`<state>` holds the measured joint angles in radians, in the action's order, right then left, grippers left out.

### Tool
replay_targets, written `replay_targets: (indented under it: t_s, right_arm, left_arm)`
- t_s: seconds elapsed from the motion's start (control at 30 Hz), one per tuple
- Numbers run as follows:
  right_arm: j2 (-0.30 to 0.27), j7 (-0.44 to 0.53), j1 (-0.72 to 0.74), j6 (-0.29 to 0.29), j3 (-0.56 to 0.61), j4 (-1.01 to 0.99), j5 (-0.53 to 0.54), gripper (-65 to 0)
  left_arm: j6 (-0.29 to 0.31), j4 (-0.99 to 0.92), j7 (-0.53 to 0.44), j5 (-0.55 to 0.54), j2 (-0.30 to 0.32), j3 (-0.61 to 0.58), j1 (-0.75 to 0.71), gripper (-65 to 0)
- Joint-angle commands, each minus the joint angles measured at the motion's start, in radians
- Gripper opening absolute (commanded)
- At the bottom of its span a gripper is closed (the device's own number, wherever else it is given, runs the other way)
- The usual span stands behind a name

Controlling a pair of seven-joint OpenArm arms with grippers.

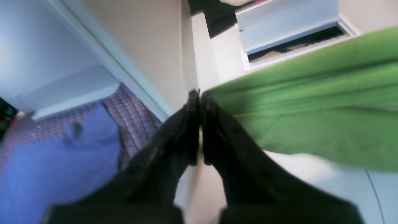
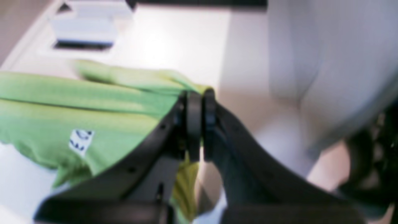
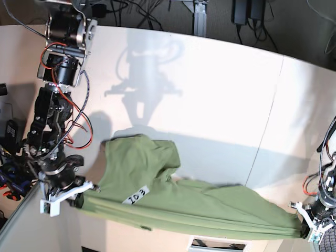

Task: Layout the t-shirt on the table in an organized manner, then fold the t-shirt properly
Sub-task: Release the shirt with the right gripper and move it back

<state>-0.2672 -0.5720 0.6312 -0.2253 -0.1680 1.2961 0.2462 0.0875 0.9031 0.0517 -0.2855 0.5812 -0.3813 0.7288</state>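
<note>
Both hands pinch the t-shirt: left hand at one end, right hand at the other, stretching it along the tabletop's near edge, likely for flattening.

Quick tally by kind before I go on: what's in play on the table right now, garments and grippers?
Garments: 1, the t-shirt, stretched between both arms
Grippers: 2, left gripper and right gripper, each shut on a shirt edge
Labels: 1, a white tag on the shirt
Tables: 1, the table
Total: 5
</note>
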Motion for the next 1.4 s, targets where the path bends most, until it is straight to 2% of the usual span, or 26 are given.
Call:
replay_targets:
  t_s: [0.0, 0.1, 0.2, 0.33, 0.5, 0.67, 0.73, 0.87, 1.07, 1.17, 1.27, 1.37]
  right_arm:
    - [-0.035, 0.032, 0.051, 0.03, -0.016, 0.022, -0.02, -65.0]
    - [-0.063, 0.033, 0.111, -0.002, -0.016, 0.023, 0.016, -65.0]
    - [-0.098, 0.021, 0.179, -0.011, -0.016, 0.023, 0.053, -65.0]
    - [-0.137, -0.002, 0.252, -0.031, -0.013, 0.022, 0.101, -65.0]
    - [-0.134, -0.035, 0.259, -0.046, 0.019, 0.007, 0.148, -65.0]
    - [-0.121, -0.032, 0.246, -0.126, 0.139, -0.017, 0.188, -65.0]
    - [-0.095, -0.023, 0.252, -0.15, 0.182, -0.017, 0.196, -65.0]
    - [-0.011, -0.023, 0.276, -0.158, 0.241, -0.017, 0.214, -65.0]
    - [0.177, -0.024, 0.348, -0.181, 0.262, -0.017, 0.214, -65.0]
    - [0.252, -0.028, 0.391, -0.182, 0.262, -0.017, 0.189, -65.0]
    - [0.285, -0.031, 0.408, -0.182, 0.262, -0.017, 0.154, -65.0]
    - [0.284, -0.031, 0.392, -0.182, 0.262, -0.018, 0.109, -65.0]
  left_arm:
    - [-0.072, 0.048, 0.008, 0.008, 0.053, 0.019, 0.042, -65.0]
    - [-0.132, 0.15, 0.033, -0.002, 0.098, 0.056, 0.042, -65.0]
    - [-0.132, 0.237, 0.069, -0.025, 0.135, 0.114, 0.042, -65.0]
    - [-0.128, 0.335, 0.163, -0.04, 0.163, 0.162, 0.042, -65.0]
    - [-0.116, 0.37, 0.211, -0.041, 0.164, 0.162, 0.032, -65.0]
    - [-0.117, 0.369, 0.211, -0.04, 0.161, 0.162, 0.017, -65.0]
    - [-0.117, 0.369, 0.211, -0.042, 0.153, 0.162, 0.011, -65.0]
    - [-0.117, 0.368, 0.219, -0.044, 0.147, 0.162, -0.015, -65.0]
    - [-0.117, 0.339, 0.218, -0.043, 0.148, 0.162, -0.063, -65.0]
    - [-0.117, 0.319, 0.219, -0.037, 0.148, 0.162, -0.076, -65.0]
    - [-0.117, 0.297, 0.215, -0.036, 0.148, 0.162, -0.084, -61.2]
    - [-0.117, 0.275, 0.212, -0.037, 0.148, 0.162, -0.084, -58.8]
